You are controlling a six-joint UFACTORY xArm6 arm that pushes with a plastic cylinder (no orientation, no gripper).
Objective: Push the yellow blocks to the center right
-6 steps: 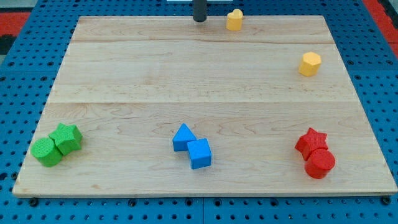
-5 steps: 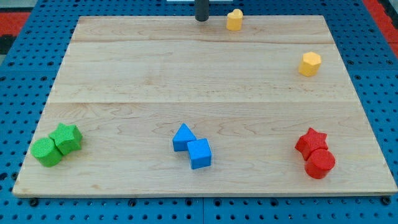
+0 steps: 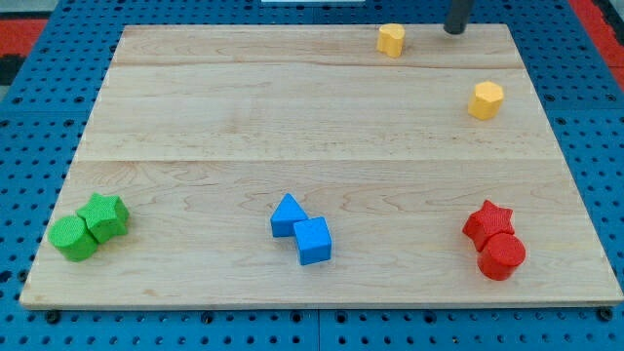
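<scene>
1. My tip (image 3: 454, 30) at the top edge of the wooden board (image 3: 244, 117), near the top right corner; touching no block, holding nothing.
2. To its left, apart: small yellow block (image 3: 391, 40) at the top edge.
3. Yellow hexagonal block (image 3: 486, 100) near the right edge, upper part.
4. No readable writing.
5. Counted: two yellow, two blue blocks (image 3: 301, 230) touching, near the bottom edge; two green blocks (image 3: 88, 226) at the bottom left corner; two red blocks (image 3: 494, 241) at the bottom right.
</scene>
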